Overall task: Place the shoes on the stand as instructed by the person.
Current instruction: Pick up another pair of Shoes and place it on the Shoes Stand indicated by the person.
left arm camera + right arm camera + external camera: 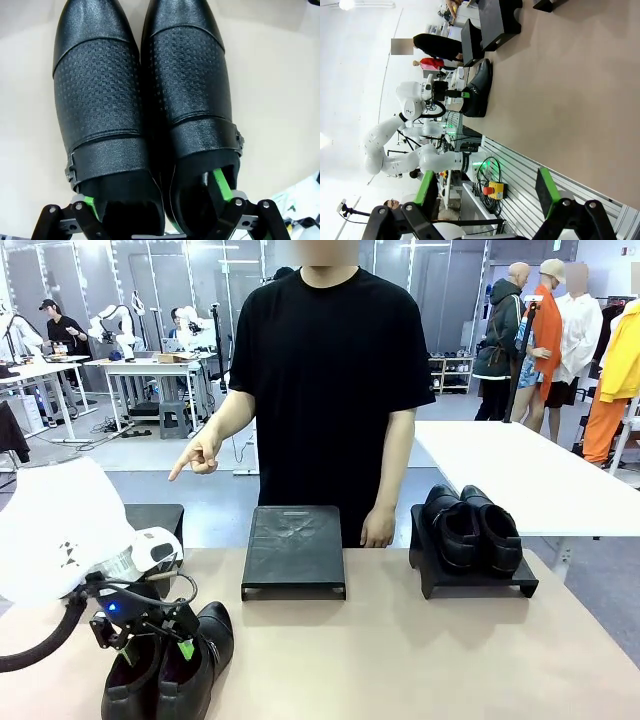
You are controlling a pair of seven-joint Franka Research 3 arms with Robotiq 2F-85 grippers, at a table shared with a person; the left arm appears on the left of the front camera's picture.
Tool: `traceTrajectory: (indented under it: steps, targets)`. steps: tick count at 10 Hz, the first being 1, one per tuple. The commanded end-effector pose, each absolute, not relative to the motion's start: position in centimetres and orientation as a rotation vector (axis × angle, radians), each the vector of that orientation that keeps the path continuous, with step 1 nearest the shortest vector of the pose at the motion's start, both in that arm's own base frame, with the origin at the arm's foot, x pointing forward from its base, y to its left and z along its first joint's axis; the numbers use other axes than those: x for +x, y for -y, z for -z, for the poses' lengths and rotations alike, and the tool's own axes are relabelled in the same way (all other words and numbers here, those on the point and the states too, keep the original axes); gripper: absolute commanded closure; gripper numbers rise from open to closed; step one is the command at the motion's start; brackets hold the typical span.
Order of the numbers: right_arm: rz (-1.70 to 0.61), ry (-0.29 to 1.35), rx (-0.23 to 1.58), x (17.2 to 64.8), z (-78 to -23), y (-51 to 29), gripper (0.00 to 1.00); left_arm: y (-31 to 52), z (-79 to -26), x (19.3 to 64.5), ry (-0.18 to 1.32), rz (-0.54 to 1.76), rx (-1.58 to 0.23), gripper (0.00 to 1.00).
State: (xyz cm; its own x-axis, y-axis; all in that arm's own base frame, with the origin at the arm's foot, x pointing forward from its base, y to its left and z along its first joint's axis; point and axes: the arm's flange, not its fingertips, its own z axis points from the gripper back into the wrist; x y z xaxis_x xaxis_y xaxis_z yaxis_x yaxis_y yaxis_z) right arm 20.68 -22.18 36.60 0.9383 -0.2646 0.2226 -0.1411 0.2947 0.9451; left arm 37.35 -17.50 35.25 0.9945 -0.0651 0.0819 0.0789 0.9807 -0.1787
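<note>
Shoes [165, 668] lie on the table [400, 660] under our left gripper [155, 192], its fingers [222, 184] spread, one inside each shoe's opening. Our right gripper [485, 192] hangs spread and empty, well apart.

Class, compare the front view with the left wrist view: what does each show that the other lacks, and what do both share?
Front view: the person in a black T-shirt pointing with one hand, a flat black stand, and a glossy black shoe pair on another black stand. Left wrist view: an embossed grid on the near glossy black shoe pair. Both: that pair and the left gripper.
</note>
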Motion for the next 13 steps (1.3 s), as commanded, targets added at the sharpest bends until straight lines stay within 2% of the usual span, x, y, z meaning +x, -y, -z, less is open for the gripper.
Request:
traceTrajectory:
  steps: [1,2,3,4,5,6,11,13]
  targets:
    - [0.09,0.38,1.285,20.6,-37.0,22.0,0.0,15.8,-32.0,30.9,0.108,0.07,-0.147,0.09]
    - [0.09,0.38,1.285,20.6,-37.0,22.0,0.0,15.9,-31.5,30.7,0.095,0.081,-0.141,0.33]
    - [0.09,0.38,1.285,20.6,-37.0,22.0,0.0,15.9,-31.3,30.8,0.068,0.083,-0.147,0.68]
    - [0.09,0.38,1.285,20.6,-37.0,22.0,0.0,15.9,-31.2,30.7,0.072,0.082,-0.141,0.92]
    - [0.09,0.38,1.285,20.6,-37.0,22.0,0.0,16.0,-31.2,30.7,0.07,0.082,-0.14,0.77]
    - [0.09,0.38,1.285,20.6,-37.0,22.0,0.0,16.0,-31.1,30.6,0.069,0.084,-0.14,1.0]
    - [0.09,0.38,1.285,20.6,-37.0,22.0,0.0,16.1,-31.9,30.8,0.069,0.081,-0.144,1.0]
    - [0.09,0.38,1.285,20.6,-37.0,22.0,0.0,16.5,-35.3,30.7,0.123,0.103,-0.153,1.0]
